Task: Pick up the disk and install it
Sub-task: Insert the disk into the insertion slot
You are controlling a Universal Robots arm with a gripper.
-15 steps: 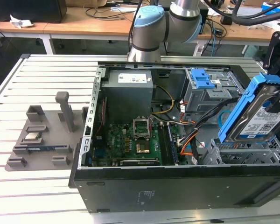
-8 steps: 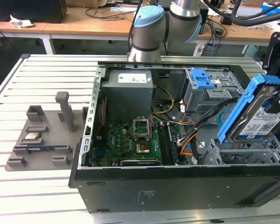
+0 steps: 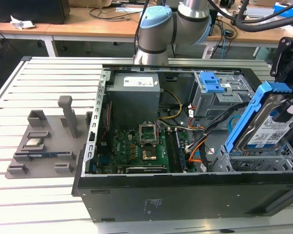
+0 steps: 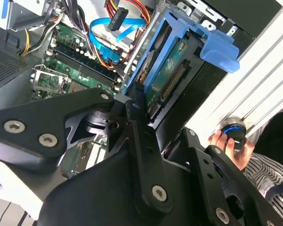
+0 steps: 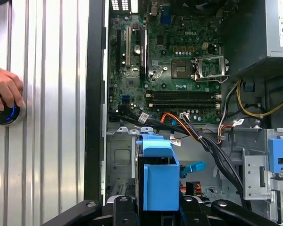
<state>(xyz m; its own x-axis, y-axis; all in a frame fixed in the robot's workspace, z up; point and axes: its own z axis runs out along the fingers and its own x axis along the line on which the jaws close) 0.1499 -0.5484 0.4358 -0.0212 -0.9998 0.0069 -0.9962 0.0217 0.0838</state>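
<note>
Claw (image 3: 286, 113) clamps the disk (image 3: 266, 130), tilted over the bay (image 3: 283, 161) at the exterior view's right; you should lower it square to the walls.

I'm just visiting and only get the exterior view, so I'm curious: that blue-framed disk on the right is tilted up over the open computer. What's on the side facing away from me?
Observer: In the second wrist view, that side of the disk is a bare green circuit board with a connector strip along one end.
Operator: Is anybody near the machine?
Observer: Yes. In the first wrist view a person's hand rests on a round knob with a blue glow, on the ribbed table beside the computer case.
</note>
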